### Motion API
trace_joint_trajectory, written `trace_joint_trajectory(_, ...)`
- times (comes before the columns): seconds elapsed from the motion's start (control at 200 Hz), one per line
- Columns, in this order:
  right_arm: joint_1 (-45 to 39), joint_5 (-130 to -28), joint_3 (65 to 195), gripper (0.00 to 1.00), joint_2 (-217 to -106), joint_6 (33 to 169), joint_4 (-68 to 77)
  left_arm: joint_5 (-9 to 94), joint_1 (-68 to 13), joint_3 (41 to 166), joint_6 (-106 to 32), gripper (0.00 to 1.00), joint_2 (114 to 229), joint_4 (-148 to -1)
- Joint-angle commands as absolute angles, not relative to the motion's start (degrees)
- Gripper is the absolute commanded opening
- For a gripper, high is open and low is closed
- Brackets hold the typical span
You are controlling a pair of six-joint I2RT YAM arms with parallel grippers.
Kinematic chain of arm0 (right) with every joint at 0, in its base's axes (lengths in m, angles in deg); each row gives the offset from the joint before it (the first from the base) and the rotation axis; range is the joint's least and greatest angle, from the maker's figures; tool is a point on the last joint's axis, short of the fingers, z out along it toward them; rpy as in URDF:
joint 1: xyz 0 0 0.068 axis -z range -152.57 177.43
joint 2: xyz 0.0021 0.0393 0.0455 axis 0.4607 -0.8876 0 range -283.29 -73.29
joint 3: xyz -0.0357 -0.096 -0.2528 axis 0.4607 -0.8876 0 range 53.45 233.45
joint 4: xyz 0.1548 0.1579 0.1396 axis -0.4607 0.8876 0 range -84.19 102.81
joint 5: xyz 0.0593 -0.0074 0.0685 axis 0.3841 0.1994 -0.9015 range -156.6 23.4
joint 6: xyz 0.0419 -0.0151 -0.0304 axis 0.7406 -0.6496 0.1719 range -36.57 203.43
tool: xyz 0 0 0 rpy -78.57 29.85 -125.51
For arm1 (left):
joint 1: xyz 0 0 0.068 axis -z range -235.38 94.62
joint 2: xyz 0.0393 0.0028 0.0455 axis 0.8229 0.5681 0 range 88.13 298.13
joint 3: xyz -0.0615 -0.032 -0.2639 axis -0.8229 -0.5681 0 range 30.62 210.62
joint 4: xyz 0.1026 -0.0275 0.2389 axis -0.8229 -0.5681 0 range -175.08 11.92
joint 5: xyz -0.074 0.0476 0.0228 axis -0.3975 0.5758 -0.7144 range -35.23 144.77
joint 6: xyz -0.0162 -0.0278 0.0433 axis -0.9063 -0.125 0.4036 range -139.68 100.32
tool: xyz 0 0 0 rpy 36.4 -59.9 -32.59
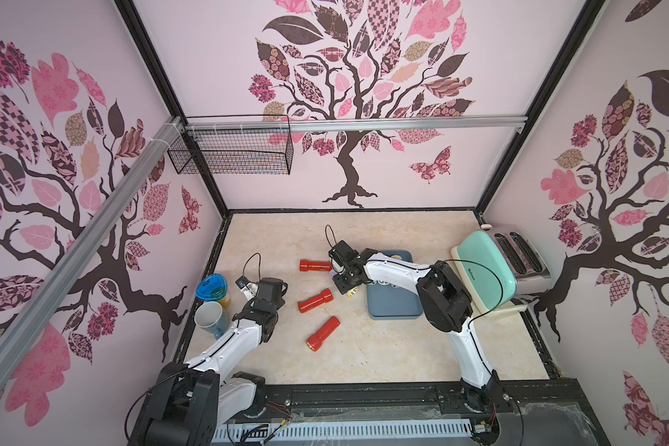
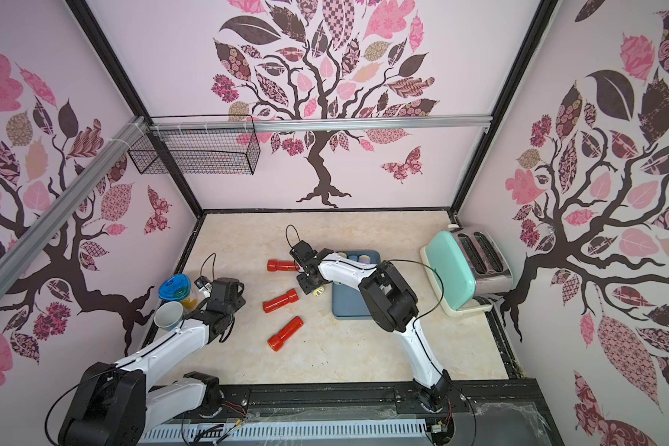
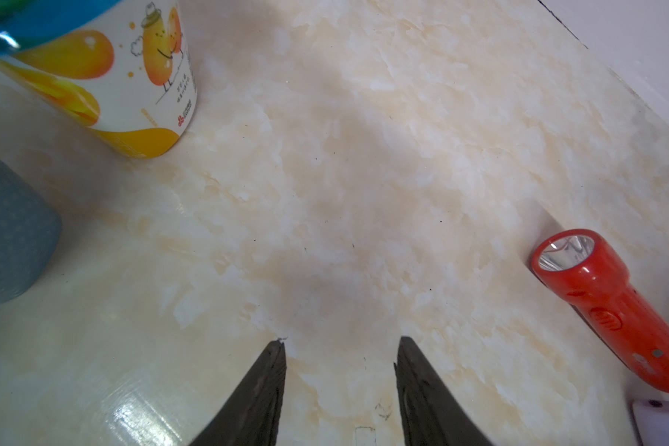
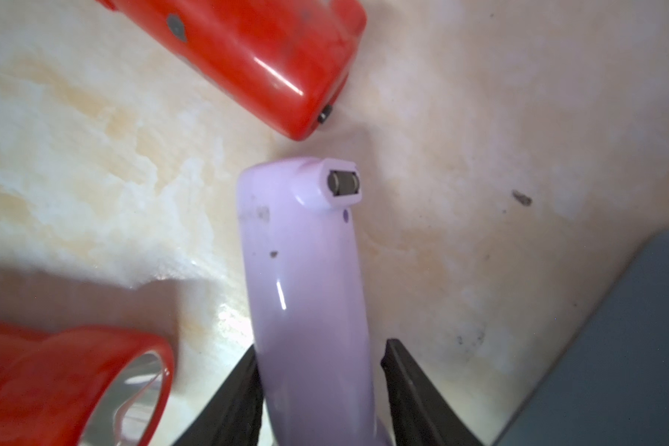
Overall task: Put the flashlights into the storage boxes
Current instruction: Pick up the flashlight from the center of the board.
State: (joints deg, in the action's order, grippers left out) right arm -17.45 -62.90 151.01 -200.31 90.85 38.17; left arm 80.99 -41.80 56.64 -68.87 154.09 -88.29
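step: closing on lilac flashlight (image 4: 306,270) to grasp it | right gripper (image 4: 321,345): fingers closing around it | left gripper (image 3: 340,340): fingers apart, empty | next: shift right over tray, lower, release

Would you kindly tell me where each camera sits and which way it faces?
Both top views: high above the robot's base, looking down at the marble tabletop and back wall; both arms show.
Left wrist: on the left arm, facing tabletop and printed cup; open left claw shows.
Right wrist: on the right arm; right claw is closing on the lilac flashlight.
All share tabletop and red flashlights.
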Motion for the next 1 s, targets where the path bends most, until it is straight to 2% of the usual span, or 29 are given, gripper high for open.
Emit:
trace_joint_trajectory(0.0,-17.3,-61.8,152.4,0.5,-201.7,90.6,39.7,80.8,-42.0,55.5,-67.8,0.49,154.3,-87.8)
trace_joint_trajectory(0.12,-17.3,-61.2,152.4,0.45,-200.5,90.7,40.0,80.8,-42.0,55.4,-67.9,0.5,153.9,-87.7)
trace_joint_trajectory(0.36,-17.3,-61.4,148.0,0.43,-195.0,92.5,36.2,80.7,-42.0,55.3,-67.9,0.5,153.6,-87.8)
trace_joint_trajectory(0.75,-17.2,-58.5,144.5,0.42,-190.4,93.8,33.9,80.4,-42.0,55.4,-67.6,0.5,153.7,-87.8)
trace_joint_trajectory(0.995,-15.3,-60.4,142.6,0.42,-182.9,96.6,32.1,80.1,-42.0,55.5,-67.0,0.5,153.5,-87.8)
